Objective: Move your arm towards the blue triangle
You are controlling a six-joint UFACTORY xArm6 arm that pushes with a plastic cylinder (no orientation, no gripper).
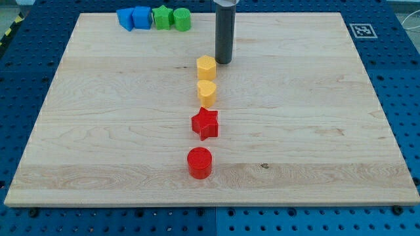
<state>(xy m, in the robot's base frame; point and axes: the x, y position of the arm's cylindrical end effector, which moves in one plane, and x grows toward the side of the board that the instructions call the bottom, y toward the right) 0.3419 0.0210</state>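
The blue triangle (125, 18) lies at the view's top left of the wooden board (98, 131), touching a blue cube (142, 17) on its right. My tip (224, 62) is at the view's top centre, well to the right of the blue triangle and just to the upper right of a yellow hexagon (206, 67). The rod stands upright above the tip.
A green star (161, 18) and a green cylinder (182, 19) follow the blue blocks in a row. Below the yellow hexagon, a yellow heart (207, 93), a red star (205, 123) and a red cylinder (199, 162) form a column. A marker tag (362, 29) sits at the top right corner.
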